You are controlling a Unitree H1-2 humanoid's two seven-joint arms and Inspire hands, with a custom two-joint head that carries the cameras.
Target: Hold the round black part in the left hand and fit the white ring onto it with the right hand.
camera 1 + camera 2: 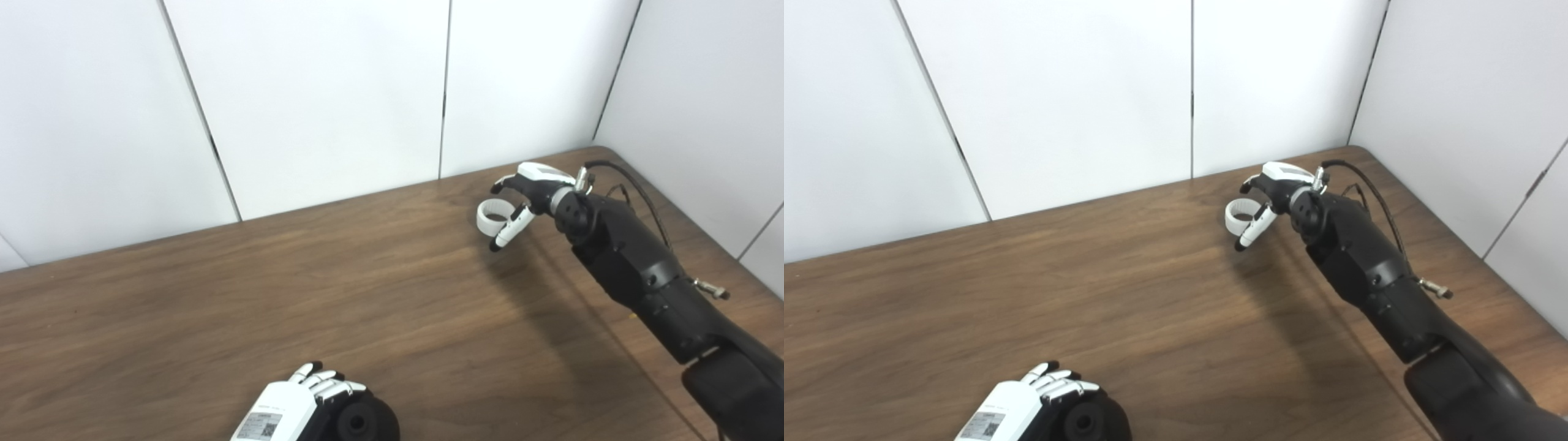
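Left eye view: right hand [525,195] curled round white ring [493,217], arm outstretched.

Two head cameras side by side, both angled down from above the near edge of the wooden table [380,275], facing the white wall panels [1059,92]. Medium distance. Right eye sits slightly rightward; both share tabletop, back corner, both arms.
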